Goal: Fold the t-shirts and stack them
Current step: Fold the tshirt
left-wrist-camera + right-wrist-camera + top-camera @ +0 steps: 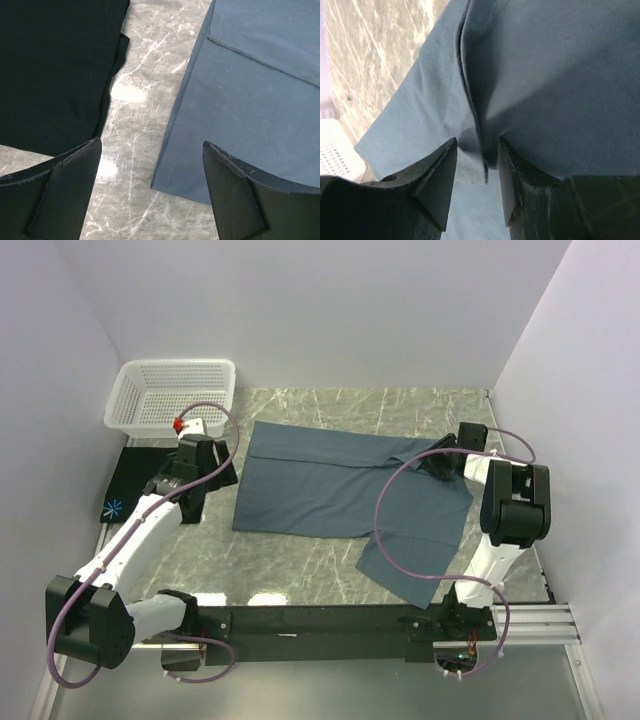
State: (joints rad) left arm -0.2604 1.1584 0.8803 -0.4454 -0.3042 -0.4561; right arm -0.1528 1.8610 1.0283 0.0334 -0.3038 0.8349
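between right fingers [436,182], fold of slate-blue t-shirt [555,95]

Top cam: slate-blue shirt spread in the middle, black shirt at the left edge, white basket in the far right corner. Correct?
Not quite. The white basket sits in the far left corner, not the right; the top external view shows it. The rest holds: the slate-blue shirt is spread in the middle and the black shirt lies at the left edge.
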